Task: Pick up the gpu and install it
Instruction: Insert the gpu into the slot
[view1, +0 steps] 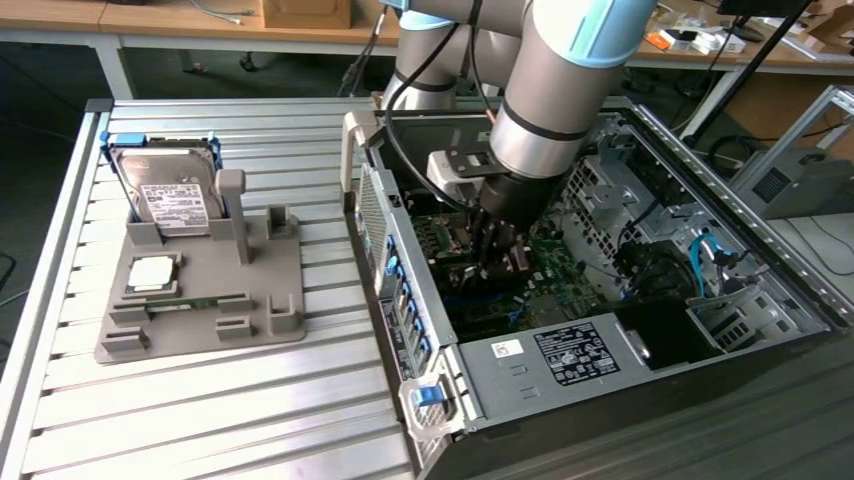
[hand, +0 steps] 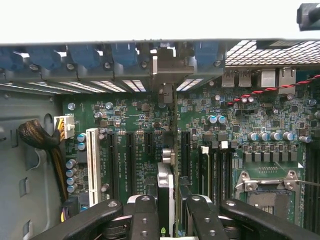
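Ribbed grey metal table (view1: 200, 420), dull shine; matt grey plastic holder (view1: 200, 300) at 9 o'clock; shiny silver metal hard drive (view1: 167, 190) with white paper label; bare metal computer case (view1: 787, 290); green circuit board (hand: 135, 125), smooth; matt black gripper (hand: 167, 215) squeezing thin gpu (hand: 165, 187)

The gripper (hand: 167, 220) clamps the gpu (hand: 166, 192) edge-on above the motherboard (hand: 150, 130), its bracket (hand: 167, 70) against the case's rear slots (hand: 100, 85).

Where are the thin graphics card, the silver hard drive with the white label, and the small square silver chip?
thin graphics card (hand: 165, 200): wrist view, top edge.
silver hard drive (view1: 171, 200): exterior view, white label.
small square silver chip (view1: 152, 273): exterior view, top face.
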